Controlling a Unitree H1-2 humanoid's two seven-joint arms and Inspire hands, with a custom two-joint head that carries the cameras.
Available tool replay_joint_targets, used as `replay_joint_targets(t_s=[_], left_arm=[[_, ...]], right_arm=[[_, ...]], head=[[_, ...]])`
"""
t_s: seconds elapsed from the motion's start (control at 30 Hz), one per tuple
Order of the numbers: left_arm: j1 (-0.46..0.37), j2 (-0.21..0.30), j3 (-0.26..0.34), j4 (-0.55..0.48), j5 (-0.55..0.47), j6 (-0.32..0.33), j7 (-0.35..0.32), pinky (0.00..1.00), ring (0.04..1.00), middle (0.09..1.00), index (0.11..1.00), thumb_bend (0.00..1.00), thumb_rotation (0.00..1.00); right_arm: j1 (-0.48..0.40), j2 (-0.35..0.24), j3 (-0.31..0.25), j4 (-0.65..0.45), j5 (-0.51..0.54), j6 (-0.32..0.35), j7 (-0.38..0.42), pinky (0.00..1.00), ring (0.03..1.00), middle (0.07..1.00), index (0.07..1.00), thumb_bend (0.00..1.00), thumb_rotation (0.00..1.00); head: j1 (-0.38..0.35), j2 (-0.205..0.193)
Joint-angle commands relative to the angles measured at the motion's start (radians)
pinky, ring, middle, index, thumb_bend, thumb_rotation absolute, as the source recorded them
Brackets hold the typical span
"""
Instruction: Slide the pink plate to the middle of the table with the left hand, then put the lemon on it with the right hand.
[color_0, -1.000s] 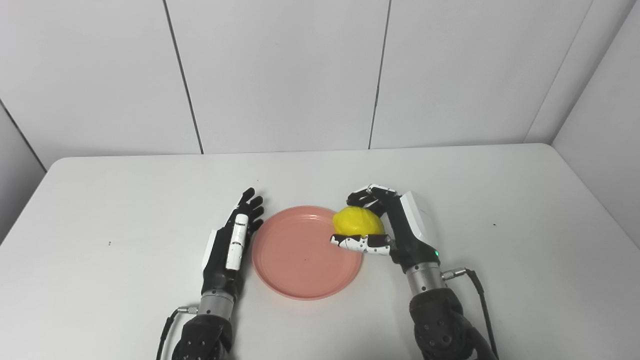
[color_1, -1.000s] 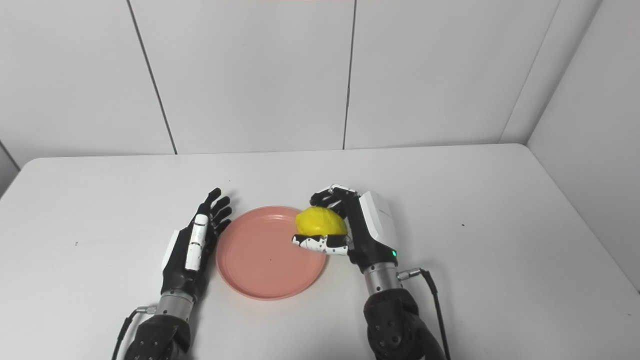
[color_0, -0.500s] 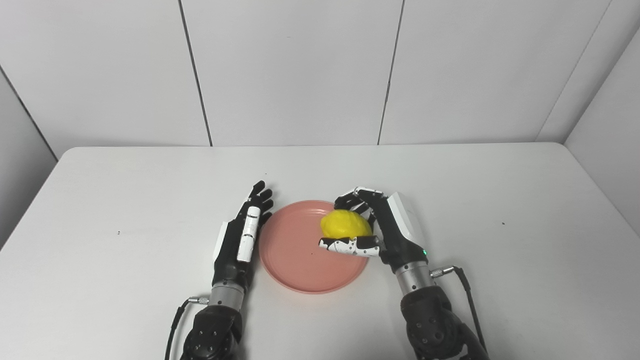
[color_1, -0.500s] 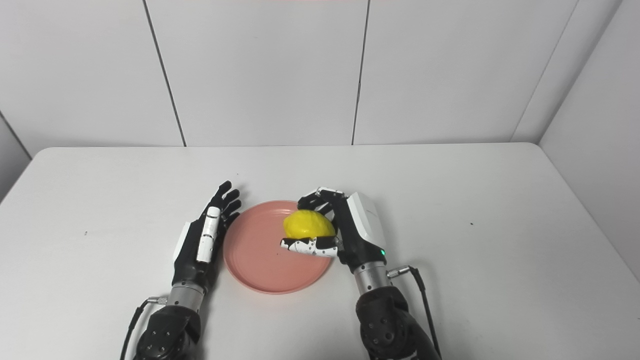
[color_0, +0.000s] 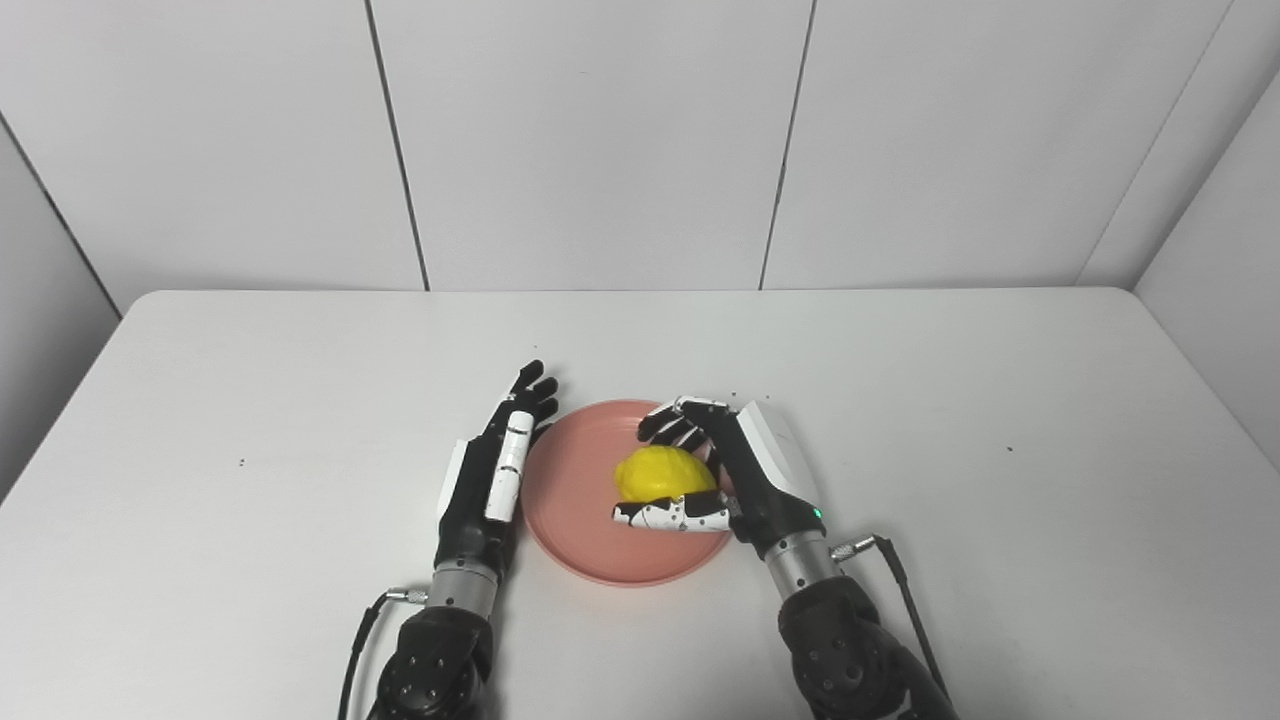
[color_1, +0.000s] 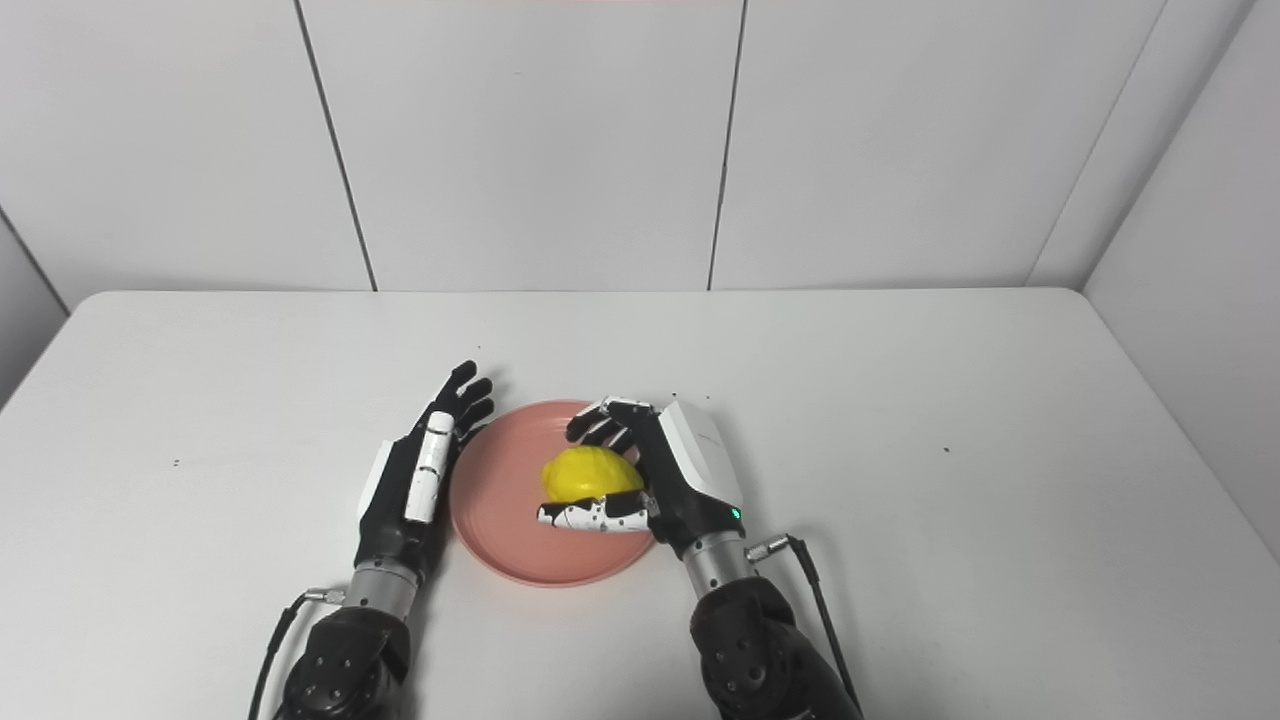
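Observation:
The pink plate (color_0: 580, 500) lies flat near the middle of the white table. My right hand (color_0: 730, 470) is shut on the yellow lemon (color_0: 660, 472) and holds it over the right half of the plate; I cannot tell whether the lemon touches the plate. My left hand (color_0: 495, 475) is open, fingers straight, standing on edge right beside the plate's left rim. In the right eye view the plate (color_1: 500, 500), the lemon (color_1: 588, 472), the right hand (color_1: 660, 470) and the left hand (color_1: 420, 480) stand the same way.
The white table (color_0: 900, 380) reaches to panelled walls behind and at the right. Cables run from both wrists near the front edge.
My right hand has carried the lemon left, from the plate's right rim to over the plate's right half. The left hand stays beside the plate. The camera has shifted.

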Motion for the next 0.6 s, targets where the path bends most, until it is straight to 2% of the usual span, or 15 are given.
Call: replay_joint_targets(t_s=[0.0,0.03,0.1,0.13,0.2,0.27,0.33,0.47,0.5,0.57], left_arm=[[-0.016,-0.009,-0.017,0.001,0.012,-0.044,-0.008,0.88,0.906,0.908,0.896,0.47,1.0],[-0.016,-0.008,-0.018,0.003,0.012,-0.046,-0.009,0.89,0.911,0.912,0.899,0.47,1.0],[-0.016,-0.009,-0.016,0.004,0.002,-0.048,-0.012,0.89,0.912,0.913,0.897,0.47,1.0],[-0.015,-0.01,-0.016,0.004,0.0,-0.045,-0.012,0.89,0.912,0.913,0.897,0.47,1.0],[-0.011,-0.012,-0.014,0.007,-0.002,-0.045,-0.011,0.89,0.914,0.911,0.897,0.47,1.0],[-0.009,-0.013,-0.013,0.011,-0.001,-0.049,-0.009,0.9,0.915,0.911,0.899,0.45,1.0],[-0.007,-0.015,-0.012,0.012,0.001,-0.05,-0.005,0.9,0.917,0.909,0.901,0.45,1.0],[0.004,-0.034,0.002,0.0,-0.013,-0.034,0.01,0.91,0.919,0.909,0.899,0.46,1.0],[0.005,-0.034,0.004,0.002,-0.014,-0.04,0.009,0.91,0.92,0.91,0.899,0.46,1.0],[0.008,-0.032,0.008,0.004,-0.012,-0.047,0.008,0.91,0.928,0.921,0.909,0.47,1.0]], right_arm=[[-0.103,0.026,0.014,-0.023,-0.016,-0.039,0.023,0.15,0.227,0.474,0.49,0.52,0.0],[-0.105,0.026,0.018,-0.019,-0.017,-0.039,0.026,0.16,0.24,0.435,0.514,0.52,0.0],[-0.105,0.026,0.025,-0.015,-0.02,-0.034,0.034,0.18,0.258,0.433,0.524,0.52,0.0],[-0.106,0.025,0.034,-0.01,-0.035,-0.037,0.031,0.18,0.26,0.433,0.524,0.52,0.0],[-0.109,0.021,0.052,0.005,-0.068,-0.055,0.012,0.19,0.259,0.466,0.496,0.52,0.0],[-0.11,0.02,0.063,0.018,-0.084,-0.074,-0.006,0.23,0.304,0.475,0.491,0.52,0.0],[-0.111,0.019,0.07,0.025,-0.085,-0.092,-0.019,0.27,0.353,0.43,0.519,0.52,0.0],[-0.108,0.018,0.077,0.033,-0.088,-0.126,-0.039,0.27,0.341,0.433,0.516,0.52,0.0],[-0.109,0.018,0.081,0.043,-0.097,-0.135,-0.051,0.27,0.342,0.421,0.522,0.52,0.0],[-0.11,0.019,0.086,0.059,-0.108,-0.149,-0.066,0.32,0.382,0.422,0.53,0.52,0.0]], head=[[0.0,-0.001],[0.0,-0.001],[0.0,-0.001],[0.001,-0.023],[0.003,-0.033],[0.004,-0.04],[0.005,-0.05],[0.003,-0.066],[0.004,-0.081],[0.002,-0.083]])
